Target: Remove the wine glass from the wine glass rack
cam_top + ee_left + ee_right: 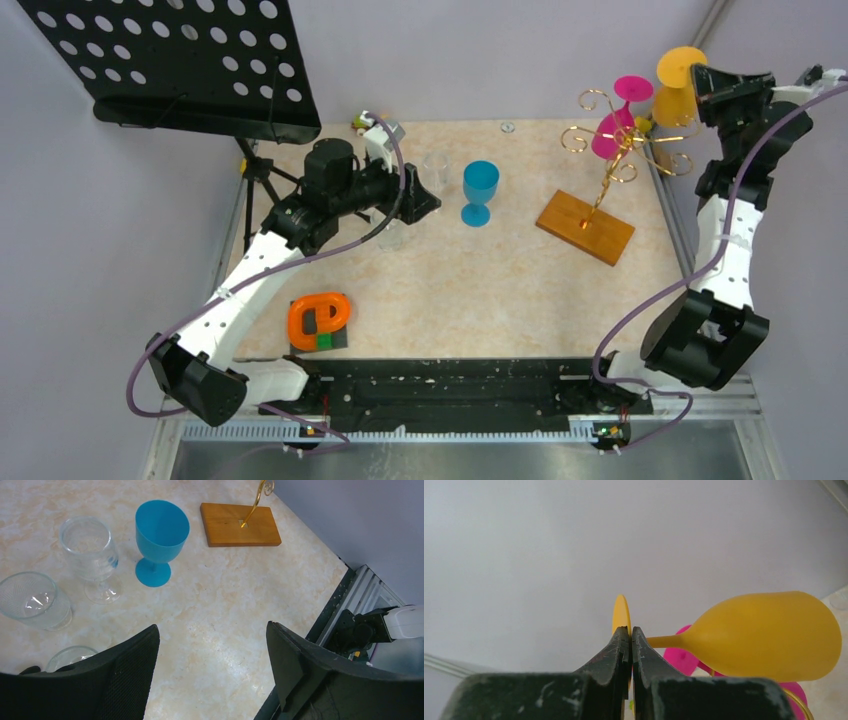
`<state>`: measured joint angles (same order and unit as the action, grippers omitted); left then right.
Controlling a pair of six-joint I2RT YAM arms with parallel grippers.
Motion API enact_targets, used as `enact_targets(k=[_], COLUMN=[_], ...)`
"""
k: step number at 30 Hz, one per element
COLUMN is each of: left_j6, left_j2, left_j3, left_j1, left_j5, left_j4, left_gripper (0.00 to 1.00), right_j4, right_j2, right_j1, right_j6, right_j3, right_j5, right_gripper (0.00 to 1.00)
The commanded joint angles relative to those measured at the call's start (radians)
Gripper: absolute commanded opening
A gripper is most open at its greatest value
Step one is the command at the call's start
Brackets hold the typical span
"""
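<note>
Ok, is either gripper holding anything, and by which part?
The right gripper is shut on the yellow glass, pinching the rim of its foot. The left gripper is open, holding nothing.

The blue plastic goblet [480,185] stands left of the gold wire wine glass rack [586,227]. The yellow plastic wine glass [672,105] is at the rack's far right, perhaps touching it.

Bright, even light, soft shadows; the right tool [630,630] looms close and perhaps slightly blurred.
</note>
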<state>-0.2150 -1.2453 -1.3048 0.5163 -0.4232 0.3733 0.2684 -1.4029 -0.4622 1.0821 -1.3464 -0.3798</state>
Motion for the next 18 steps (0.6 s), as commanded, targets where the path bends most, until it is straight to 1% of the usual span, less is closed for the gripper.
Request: enact_targets(k=[1,6,9,12,15,18], left_j6=[-0.011,-0.023,-0.034,-0.051,-0.072,-0.096], left_j2=[0.01,-0.001,-0.006,-0.012,-0.013,-0.006], left_j3=[-0.006,-0.012,-0.012,-0.023,-0.031,-0.027], left_j1=[0.003,0.004,0.004,0.004,0.003,0.003], left_j5=[-0.023,-0.041,-0.052,-0.066,-0.074,-0.09], left_j4=[-0.05,-0.06,-0.074,-0.083,-0.098,-0.134], left_gripper=[0.82,0.82,0.82,0.82,0.82,0.82], right_j4=[0.191,0.263,0.346,0.431,0.542,0.61], right_j2=[-0.026,-0.028,-0.019,-0.009,0.016,0.058], right_j1=[0.001,0.002,0.001,0.002,0.002,0.003], right_j6=[-0.05,-0.042,0.01,0.109,0.254,0.392], right_j3=[-0.112,-0.178,-0.192,-0.194,-0.172,-0.141], right_j5=[-0.091,-0.163,-0.225,-0.282,-0.315,-0.333], right_gripper=[0.0,0.0,0.0,0.0,0.0,0.0])
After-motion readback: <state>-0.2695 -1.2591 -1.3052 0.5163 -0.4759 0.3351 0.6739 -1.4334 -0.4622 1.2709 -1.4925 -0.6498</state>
